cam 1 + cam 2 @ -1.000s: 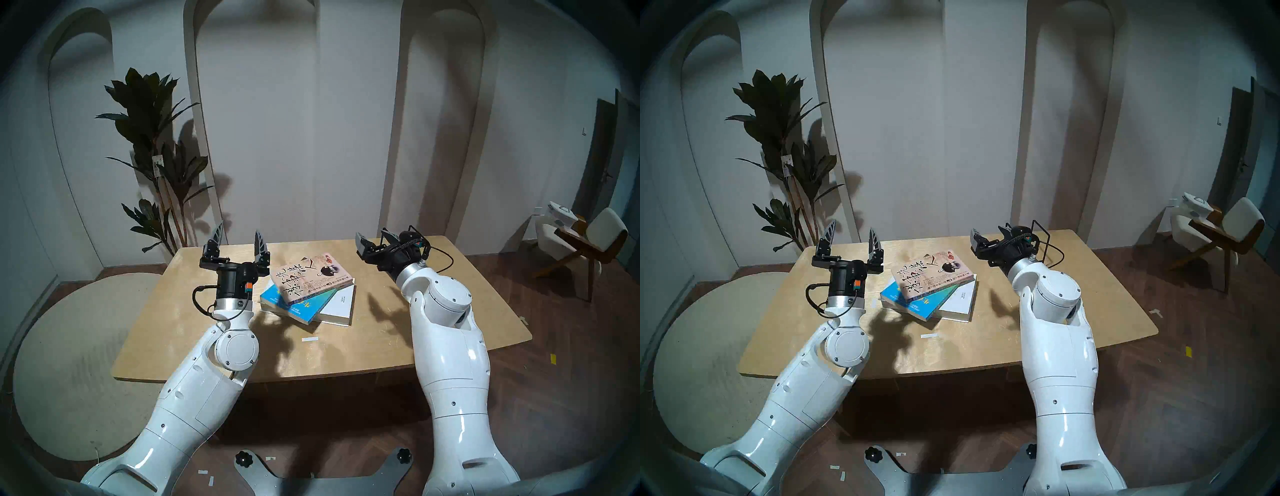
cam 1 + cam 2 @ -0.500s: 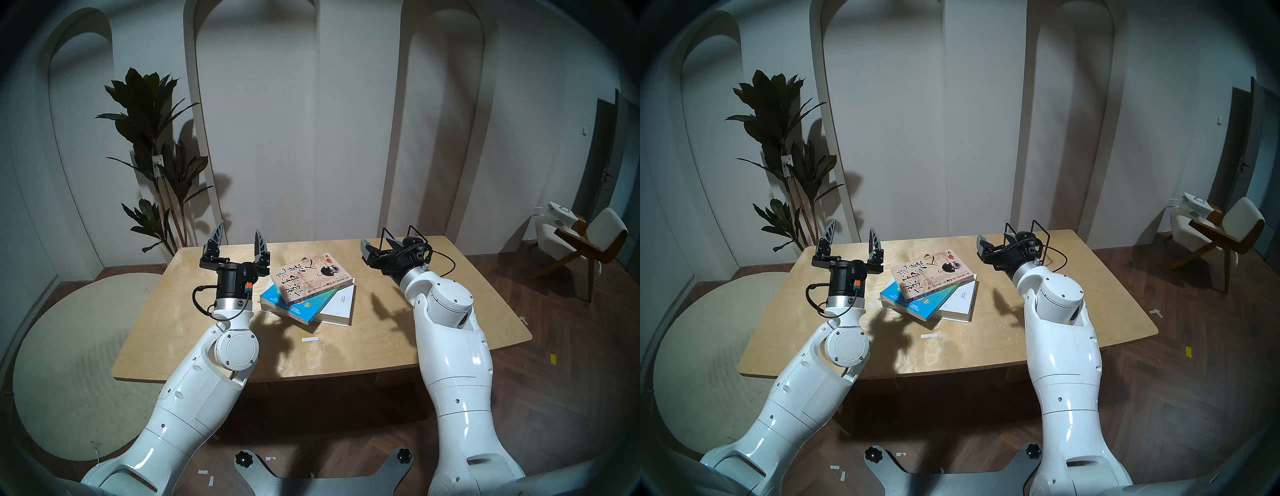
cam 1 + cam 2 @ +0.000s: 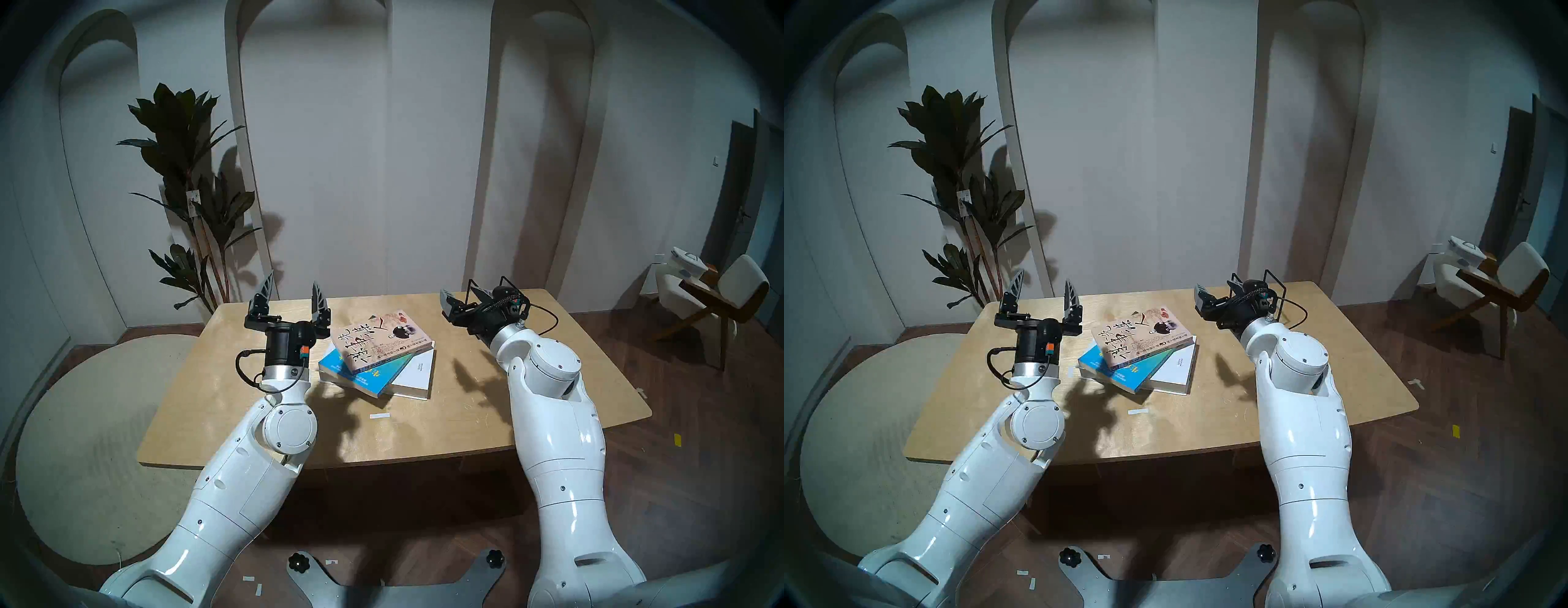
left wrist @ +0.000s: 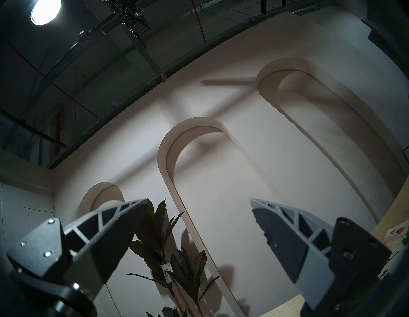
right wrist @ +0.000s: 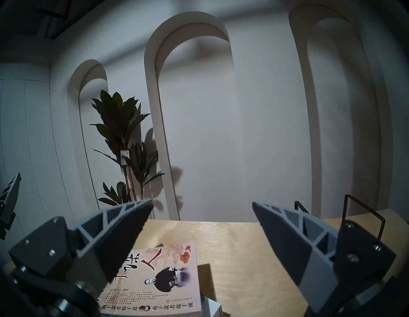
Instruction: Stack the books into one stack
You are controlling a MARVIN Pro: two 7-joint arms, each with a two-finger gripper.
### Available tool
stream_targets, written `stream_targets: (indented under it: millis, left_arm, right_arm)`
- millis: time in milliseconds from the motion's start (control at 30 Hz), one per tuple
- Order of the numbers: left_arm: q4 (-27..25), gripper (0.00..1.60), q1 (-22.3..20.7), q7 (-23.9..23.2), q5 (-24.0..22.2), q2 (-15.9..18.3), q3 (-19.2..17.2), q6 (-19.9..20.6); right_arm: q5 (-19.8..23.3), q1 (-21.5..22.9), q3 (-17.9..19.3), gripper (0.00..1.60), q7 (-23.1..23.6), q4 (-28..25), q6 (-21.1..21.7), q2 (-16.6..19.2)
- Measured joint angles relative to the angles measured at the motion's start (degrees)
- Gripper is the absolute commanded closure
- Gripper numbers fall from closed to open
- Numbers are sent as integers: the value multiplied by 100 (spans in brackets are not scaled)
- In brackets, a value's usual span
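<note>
On the bench (image 3: 254, 407) the three books lie in one skewed stack (image 3: 377, 361): white book (image 3: 418, 373) lowest, blue-green book (image 3: 360, 373) between, beige-pink book (image 3: 379, 342) on top. Left gripper (image 3: 292, 295) and right gripper (image 5: 202, 213) flank it, both raised, wide open, holding nothing. A wire rack (image 5: 363, 212) stands beyond.

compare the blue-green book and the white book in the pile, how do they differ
The blue-green book lies in the middle of the pile, turned askew; the white book lies at the bottom, flat on the table. The blue-green one has a bright printed cover; the white one is nearly plain. Both are partly covered by the beige-pink book, and neither is held.
</note>
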Motion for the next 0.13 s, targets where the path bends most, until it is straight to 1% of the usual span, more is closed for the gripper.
stream_targets:
  millis: [133]
  left_arm:
    - [0,0,1,-2,2,-3,-4,-1]
  right_arm:
    - [9,3,-4,0,7,3,-8,-1]
